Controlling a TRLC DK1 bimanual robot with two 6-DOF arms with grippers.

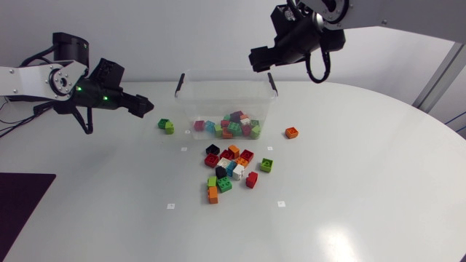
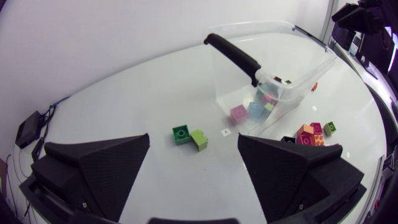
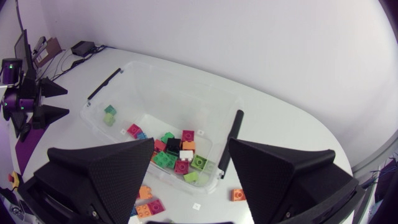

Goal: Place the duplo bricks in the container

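Note:
A clear plastic container point(image 1: 222, 76) with black handles stands at the table's back middle. Several coloured duplo bricks point(image 1: 231, 126) lie inside it. More bricks point(image 1: 229, 166) are heaped on the table in front of it. A pair of green bricks point(image 1: 166, 126) lies to its left, and a single orange brick point(image 1: 291, 132) to its right. My right gripper point(image 3: 191, 143) hangs open above the container point(image 3: 180, 84), with nothing between its fingers. My left gripper point(image 1: 143, 105) is open and empty left of the container. In its wrist view the green pair point(image 2: 190, 136) lies ahead of it.
A lone green brick point(image 1: 266, 165) sits at the right edge of the heap. A dark mat point(image 1: 18, 200) covers the table's near left corner. Small white markers point(image 1: 171, 206) dot the tabletop.

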